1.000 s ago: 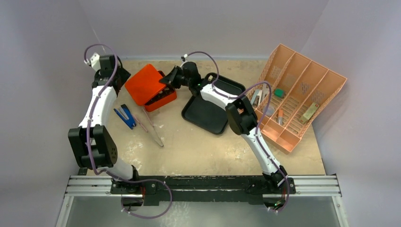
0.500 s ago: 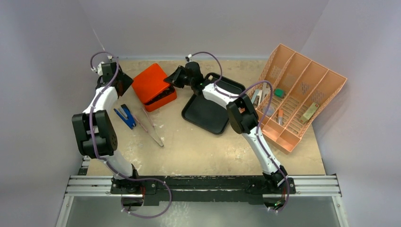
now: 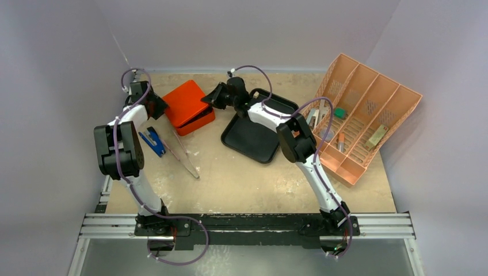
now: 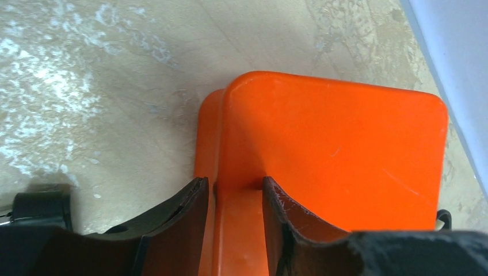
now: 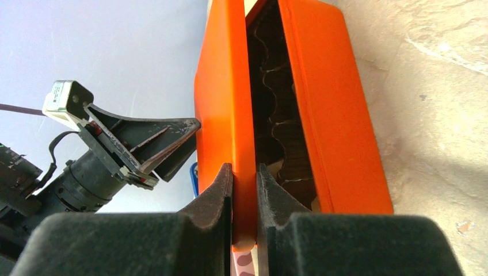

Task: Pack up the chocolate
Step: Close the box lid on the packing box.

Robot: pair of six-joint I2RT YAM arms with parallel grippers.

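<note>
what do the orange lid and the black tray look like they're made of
Orange lid: looks like moulded plastic, smooth and semi-gloss, with rounded corners, even colour and fine light scratches. Black tray: probably plastic too, with a dull sheen and a raised rim; painted metal can't be ruled out from this far.

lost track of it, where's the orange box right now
Top view: the orange box sits far back, left of centre, between the left gripper and the right gripper, just left of the black tray.
</note>
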